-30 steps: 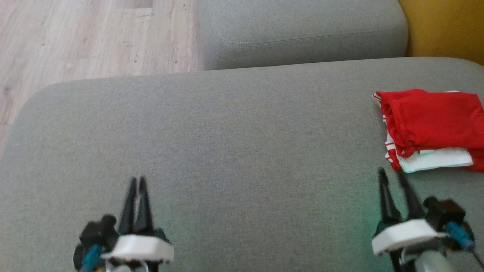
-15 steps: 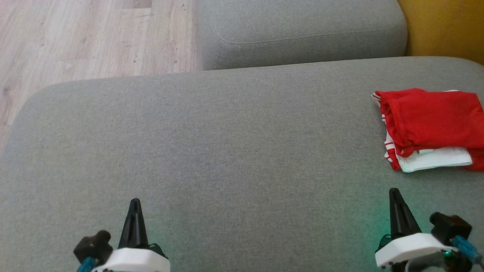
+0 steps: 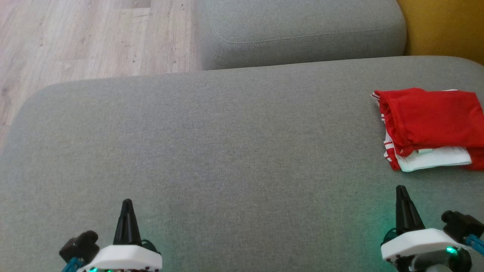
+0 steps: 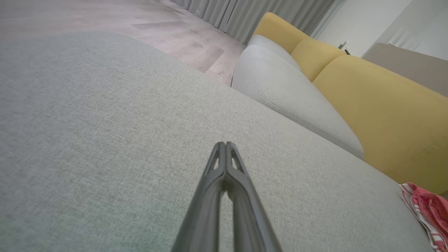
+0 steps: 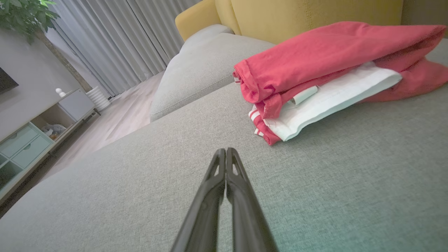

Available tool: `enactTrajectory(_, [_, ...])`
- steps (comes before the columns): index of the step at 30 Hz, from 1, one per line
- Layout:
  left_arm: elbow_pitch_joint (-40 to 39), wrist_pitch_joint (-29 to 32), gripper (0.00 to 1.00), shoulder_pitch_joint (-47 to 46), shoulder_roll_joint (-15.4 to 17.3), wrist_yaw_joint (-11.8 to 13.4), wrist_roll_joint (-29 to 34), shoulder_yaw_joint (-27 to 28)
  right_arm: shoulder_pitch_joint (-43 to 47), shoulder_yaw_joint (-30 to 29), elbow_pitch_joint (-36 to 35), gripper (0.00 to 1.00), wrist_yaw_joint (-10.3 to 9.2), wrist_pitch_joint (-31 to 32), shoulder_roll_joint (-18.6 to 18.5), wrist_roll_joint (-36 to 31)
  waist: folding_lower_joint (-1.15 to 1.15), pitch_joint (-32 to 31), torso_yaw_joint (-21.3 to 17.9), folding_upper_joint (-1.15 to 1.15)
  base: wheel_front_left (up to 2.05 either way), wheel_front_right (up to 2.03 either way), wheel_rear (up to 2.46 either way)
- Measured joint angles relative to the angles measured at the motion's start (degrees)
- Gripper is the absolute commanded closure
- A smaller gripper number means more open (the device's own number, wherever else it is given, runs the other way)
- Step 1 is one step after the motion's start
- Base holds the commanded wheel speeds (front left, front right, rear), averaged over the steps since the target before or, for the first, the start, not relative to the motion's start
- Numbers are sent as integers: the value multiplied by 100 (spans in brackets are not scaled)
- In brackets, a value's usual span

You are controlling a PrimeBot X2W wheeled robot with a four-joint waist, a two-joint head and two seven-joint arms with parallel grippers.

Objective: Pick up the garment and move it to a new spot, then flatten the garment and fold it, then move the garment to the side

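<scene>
The red and white garment [image 3: 427, 128] lies folded in a neat stack at the right edge of the grey sofa cushion [image 3: 227, 151]. In the right wrist view the garment [image 5: 325, 77] rests ahead and to the right of my fingers. My right gripper [image 3: 401, 190] hovers low at the lower right, shut and empty, a short way in front of the garment. My left gripper [image 3: 126, 204] sits at the lower left, shut with nothing in it. A corner of the garment [image 4: 425, 213] peeks in at the left wrist view's right edge.
A second grey cushion [image 3: 302, 32] lies beyond the main one. The yellow sofa back [image 3: 446, 26] rises at the top right. Wooden floor [image 3: 87, 37] runs along the upper left past the cushion's edge. A media cabinet [image 5: 31, 136] stands across the room.
Both grippers have drawn back toward the bottom of the head view and shut, the right one having stood slightly open near the garment. The garment has stayed in place.
</scene>
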Motion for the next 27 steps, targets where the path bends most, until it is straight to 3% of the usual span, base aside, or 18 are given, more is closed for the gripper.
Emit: enactTrajectory(27, [-126,444,100,-123,-1,-157,-1532,330,-82,-147,-174,100,0,458,0,1824,0,11,-33,0,0,0,0])
